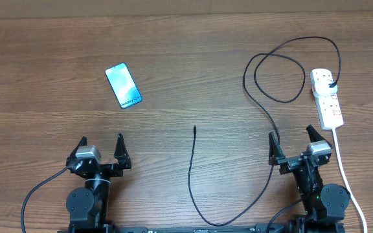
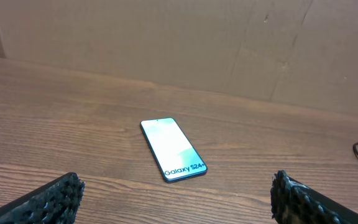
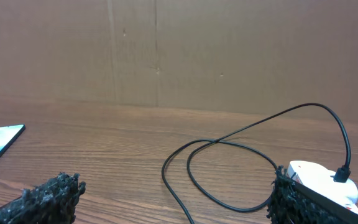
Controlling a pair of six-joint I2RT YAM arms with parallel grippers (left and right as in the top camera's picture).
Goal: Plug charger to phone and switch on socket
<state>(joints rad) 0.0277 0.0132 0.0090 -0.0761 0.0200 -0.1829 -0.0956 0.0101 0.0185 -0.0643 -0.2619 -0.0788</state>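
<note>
Two arms are sitting low at the 6 o'clock edge of the counter (image 1: 44, 103), both pointing toward 12 o'clock. The left pincer (image 1: 101, 144) and the right pincer (image 1: 291, 138) are each holding their fingers wide apart. One phone (image 1: 123, 85) is lying flat at 10 o'clock with its blue screen up, well apart from the one charger (image 1: 191, 158), whose tip is resting near the middle while its plug is sitting in the one socket (image 1: 329, 107) at 3 o'clock.
</note>
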